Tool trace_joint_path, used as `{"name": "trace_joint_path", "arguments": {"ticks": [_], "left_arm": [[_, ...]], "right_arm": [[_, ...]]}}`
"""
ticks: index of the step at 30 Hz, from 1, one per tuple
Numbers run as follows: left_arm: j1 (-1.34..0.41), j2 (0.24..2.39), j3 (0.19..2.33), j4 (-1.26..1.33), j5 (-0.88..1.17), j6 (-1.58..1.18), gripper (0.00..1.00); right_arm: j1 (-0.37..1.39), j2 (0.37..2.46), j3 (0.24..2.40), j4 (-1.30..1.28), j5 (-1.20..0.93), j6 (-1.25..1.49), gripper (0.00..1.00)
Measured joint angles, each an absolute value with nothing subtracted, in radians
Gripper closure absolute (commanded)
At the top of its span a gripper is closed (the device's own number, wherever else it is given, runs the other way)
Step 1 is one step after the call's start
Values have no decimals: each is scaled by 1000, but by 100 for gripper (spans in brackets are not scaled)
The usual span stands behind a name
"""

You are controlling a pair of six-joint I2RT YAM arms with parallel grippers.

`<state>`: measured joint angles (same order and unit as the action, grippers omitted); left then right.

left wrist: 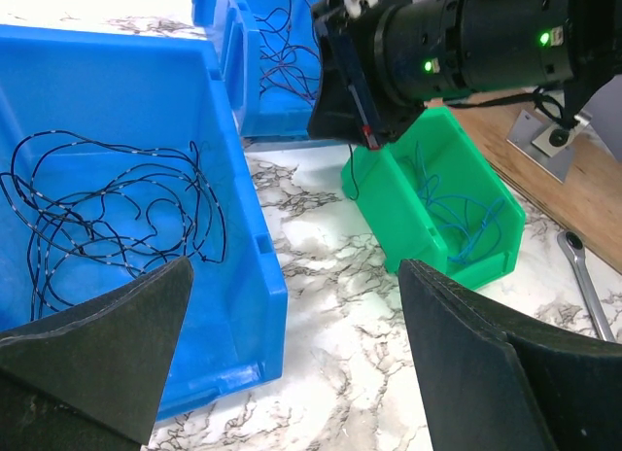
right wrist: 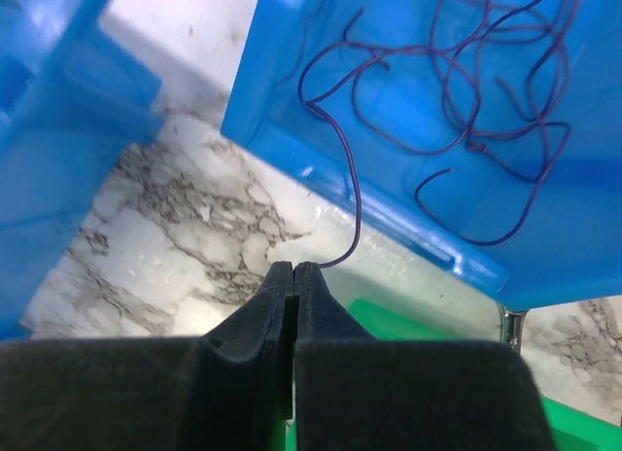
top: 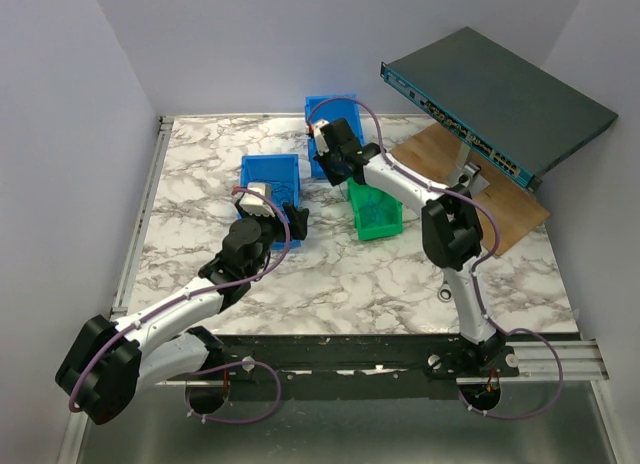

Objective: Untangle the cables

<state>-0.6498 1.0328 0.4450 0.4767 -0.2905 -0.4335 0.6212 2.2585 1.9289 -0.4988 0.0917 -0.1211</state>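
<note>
Right wrist view shows the right tool (right wrist: pixel 293 276) clenched, its two black fingers pressed flat together with no gap. One thin dark cable (right wrist: pixel 348 169) is nipped at their very tips. From there it rises over the front rim of the far blue bin (right wrist: pixel 389 213) and joins the loose dark tangle (right wrist: pixel 486 91) lying curled on that bin's floor. Below the tool are the marble worktop (right wrist: pixel 185 227) and a corner of the green bin (right wrist: pixel 389 325).

From the left wrist, the left tool (left wrist: pixel 292 344) is released. Its two dark fingers are spread wide, one over the front wall of the near blue bin (left wrist: pixel 243 276) and the other over the worktop. It grasps nothing and touches no cable. Inside the near blue bin lies a second tangle (left wrist: pixel 107 218) of thin black loops spread across the floor. In this view the right tool hangs just above the back edge of the green bin, with a short length of dark cable dangling from its tips. Thin blue cables (left wrist: pixel 457 218) lie curled inside the green bin. A metal wrench (left wrist: pixel 583 271) lies on the worktop to the right of the green bin, beside a wooden board (left wrist: pixel 515 140).

The top view shows the three bins near one another in the middle of the worktop, with the far blue bin at the back, the near blue bin to its left and the green bin to its right.
</note>
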Motion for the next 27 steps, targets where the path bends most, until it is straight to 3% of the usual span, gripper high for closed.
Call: {"name": "trace_joint_path", "arguments": {"ticks": [19, 20, 24, 25, 27], "left_arm": [[-650, 1047, 447, 477, -279, -433, 10], [-650, 1048, 448, 477, -279, -434, 10], [-650, 1052, 448, 477, -278, -433, 10], [-650, 1052, 449, 477, -278, -433, 10], [-650, 1052, 449, 477, -278, -432, 10]], "right_arm": [[455, 2413, 2215, -211, 68, 176, 98], [455, 2437, 2232, -202, 67, 181, 93], [464, 2483, 2242, -196, 61, 191, 44], [464, 2489, 2241, -196, 59, 192, 38], [465, 2490, 2236, -196, 54, 196, 35]]}}
